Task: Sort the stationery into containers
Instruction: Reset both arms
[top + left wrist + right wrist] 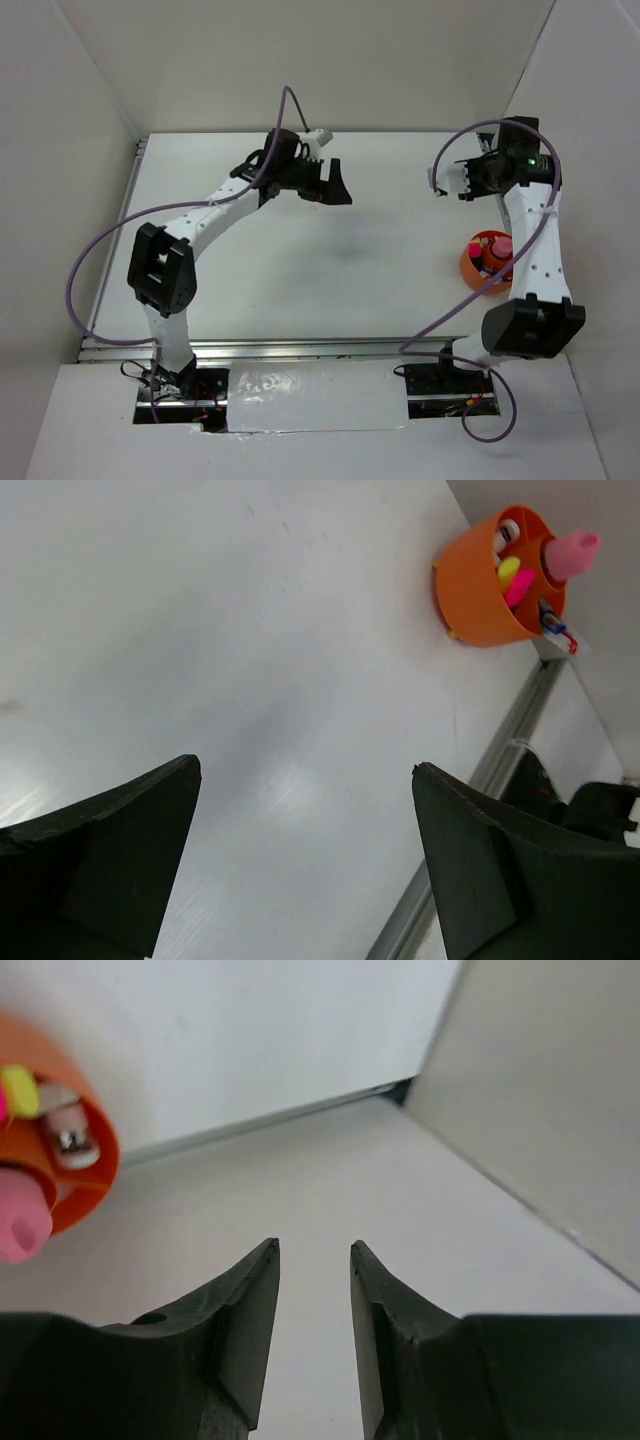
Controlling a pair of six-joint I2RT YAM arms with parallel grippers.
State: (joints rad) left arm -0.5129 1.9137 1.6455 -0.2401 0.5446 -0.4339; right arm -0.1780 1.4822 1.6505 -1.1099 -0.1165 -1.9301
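The orange cup point(471, 264) stands at the right of the table, partly hidden by my right arm. It holds the pink tube point(572, 552), highlighters with a yellow cap point(508, 568) and a pink cap point(520, 586), and thin pens point(556, 628). My left gripper point(338, 185) is open wide and empty over the bare far middle of the table, far from the cup point(480, 590). My right gripper point(446, 182) hovers at the far right, its jaws a narrow gap apart and empty point(313, 1250). The cup point(90, 1160) lies between it and the near edge. No loose stationery shows.
White walls enclose the table on the left, back and right. A metal rail point(300, 348) runs along the near edge, and a corner seam point(400, 1090) shows ahead of my right gripper. Purple cables loop over both arms.
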